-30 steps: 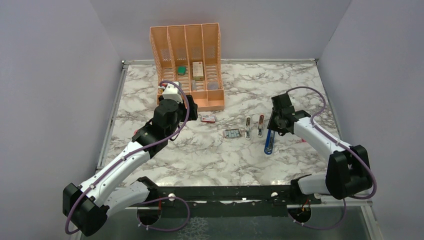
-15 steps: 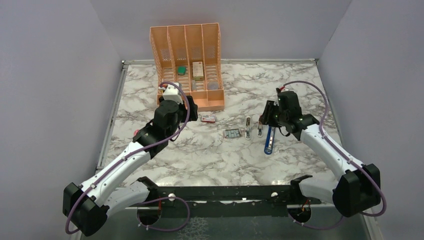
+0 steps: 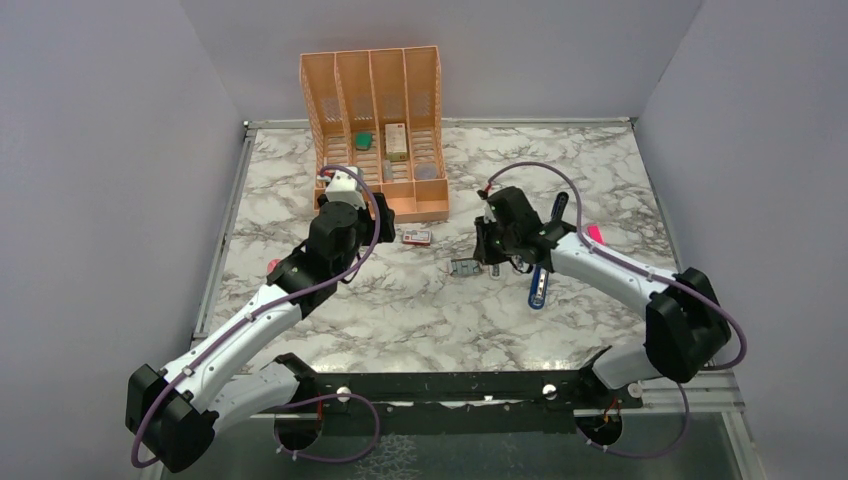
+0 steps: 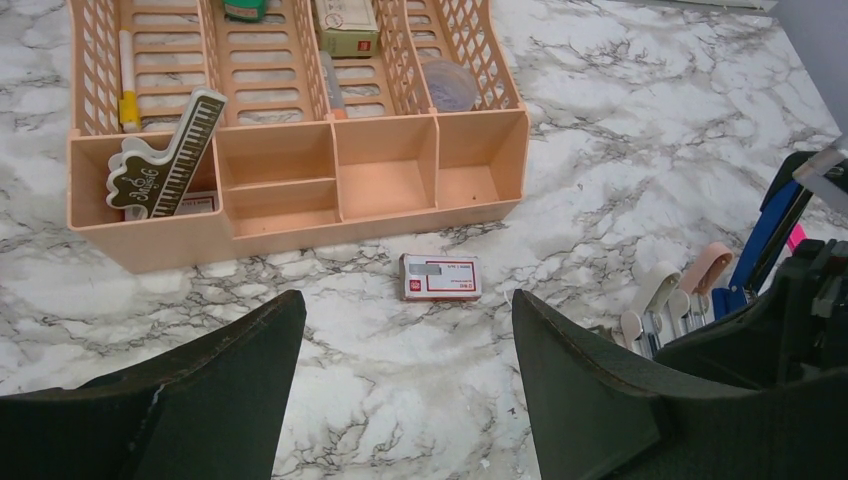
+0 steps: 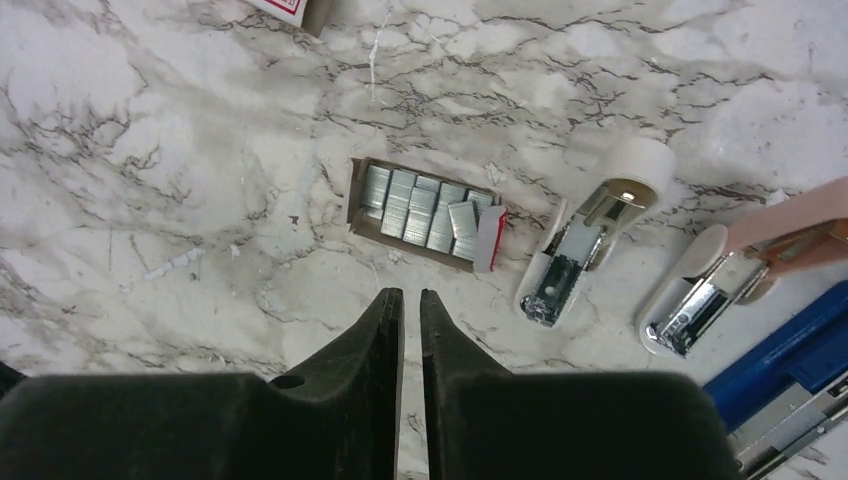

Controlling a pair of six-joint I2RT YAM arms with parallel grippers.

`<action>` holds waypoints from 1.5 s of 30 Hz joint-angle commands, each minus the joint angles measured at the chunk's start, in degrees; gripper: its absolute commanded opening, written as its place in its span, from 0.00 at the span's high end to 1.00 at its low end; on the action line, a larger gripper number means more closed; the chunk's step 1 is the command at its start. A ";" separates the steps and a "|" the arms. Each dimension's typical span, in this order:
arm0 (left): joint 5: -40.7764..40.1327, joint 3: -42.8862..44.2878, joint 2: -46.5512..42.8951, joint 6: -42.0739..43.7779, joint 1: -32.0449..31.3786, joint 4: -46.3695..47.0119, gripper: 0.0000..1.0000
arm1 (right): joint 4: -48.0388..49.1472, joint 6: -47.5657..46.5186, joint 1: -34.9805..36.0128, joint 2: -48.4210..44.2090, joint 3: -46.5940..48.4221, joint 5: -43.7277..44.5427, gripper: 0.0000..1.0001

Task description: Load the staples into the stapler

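The grey tray of staples (image 5: 425, 215) lies open on the marble, just ahead of my right gripper (image 5: 411, 292), whose fingers are pressed almost together with nothing between them. From above, the tray (image 3: 465, 268) sits left of that gripper (image 3: 485, 255). The red-and-white sleeve (image 4: 440, 277) lies apart, in front of my open, empty left gripper (image 4: 408, 300), also seen from above (image 3: 388, 222). The blue stapler (image 3: 539, 288) lies open right of the tray, its top raised (image 4: 765, 240), with its silver channel at the right wrist view's corner (image 5: 790, 420).
A small white stapler-like item (image 5: 590, 240) and a pinkish-tan one (image 5: 730, 265) lie open between tray and blue stapler. The orange desk organizer (image 3: 375, 120) stands at the back, close behind the sleeve. A pink marker (image 3: 594, 233) lies at the right.
My right arm has swung left, from above the blue stapler to above the staple tray. The stapler's raised blue top now shows. The left arm has not moved.
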 commanded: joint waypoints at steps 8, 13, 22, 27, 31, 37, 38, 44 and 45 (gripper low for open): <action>-1.81 -0.87 -0.35 0.24 0.22 1.07 0.23 | -3.37 -3.85 5.23 12.34 8.53 6.49 0.75; -1.90 -0.87 -0.25 0.23 0.22 0.92 0.23 | -2.69 -2.98 5.39 14.71 8.55 8.31 0.79; -1.95 -0.96 -0.17 0.05 0.22 0.86 0.23 | -5.71 -0.90 5.32 18.39 9.51 14.73 0.69; -1.99 -0.96 -0.03 0.01 0.21 0.90 0.23 | -5.15 -0.57 5.32 18.44 9.19 15.66 0.66; -1.99 -0.96 0.11 -0.04 0.21 0.92 0.23 | -4.32 -1.28 5.28 18.44 9.15 15.50 0.64; -1.99 -0.96 0.09 -0.04 0.21 0.89 0.23 | -3.06 -2.80 5.33 19.44 9.32 14.08 0.64; -1.99 -0.98 0.05 -0.11 0.24 0.94 0.23 | -2.88 -3.01 5.32 19.69 9.40 14.02 0.65; -1.74 -0.96 0.38 -0.12 0.22 1.13 0.23 | -2.01 -3.97 5.31 20.53 9.59 12.83 0.70; -1.73 -0.96 0.38 -0.12 0.23 1.06 0.23 | -1.98 -3.95 5.31 20.79 9.66 12.75 0.70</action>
